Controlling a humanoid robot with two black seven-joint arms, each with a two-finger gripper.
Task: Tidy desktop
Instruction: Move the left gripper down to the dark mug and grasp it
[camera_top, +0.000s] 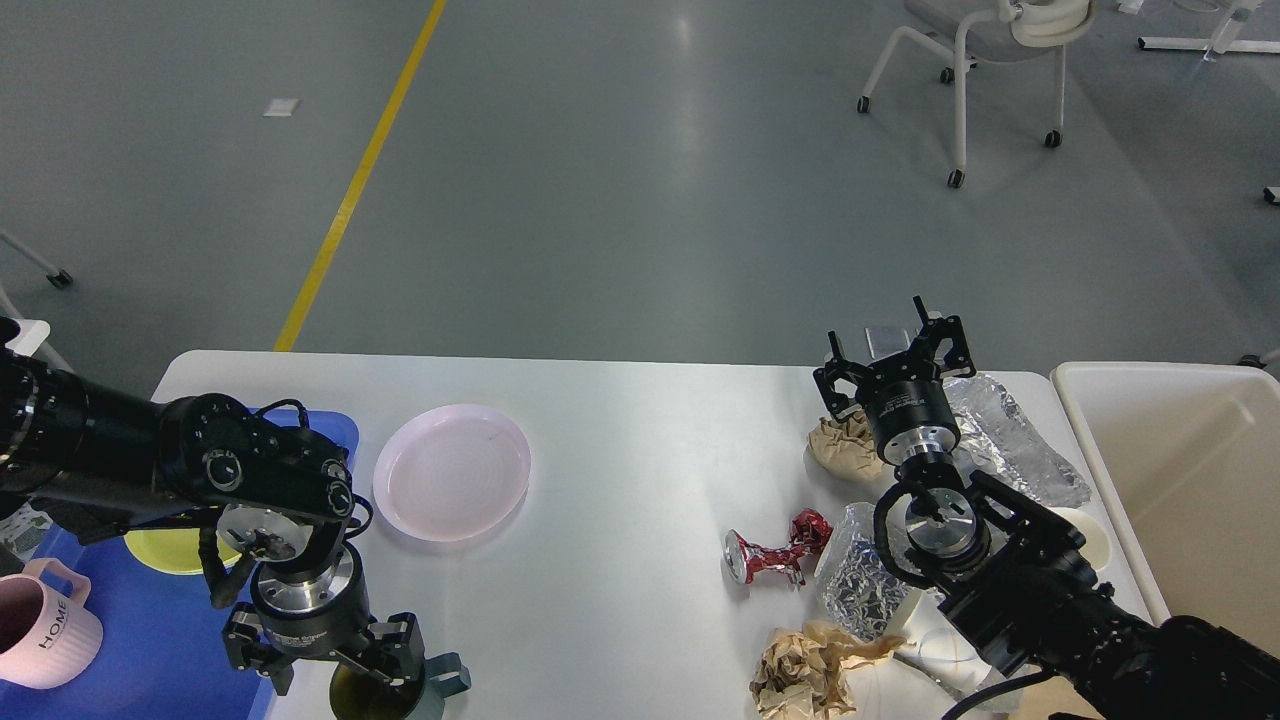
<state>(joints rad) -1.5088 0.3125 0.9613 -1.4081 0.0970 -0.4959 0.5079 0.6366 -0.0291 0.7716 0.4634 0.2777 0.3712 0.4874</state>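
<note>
Left pincer (325, 672) spread wide over the dark mug (385, 695); right pincer (893, 358) spread, empty.

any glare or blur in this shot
Head view: sharp throughout, no motion blur; soft ceiling-light glare streaks the grey floor and sheens the desktop; foil glints; shadows are faint and diffuse.

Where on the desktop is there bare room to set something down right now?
The widest bare patch of the desktop lies between the pink plate and the crushed red can, running to the far and near edges. The right end is crowded: foil, crumpled brown paper and the right gripper. The near-left corner is taken by the left gripper over the dark mug.
</note>
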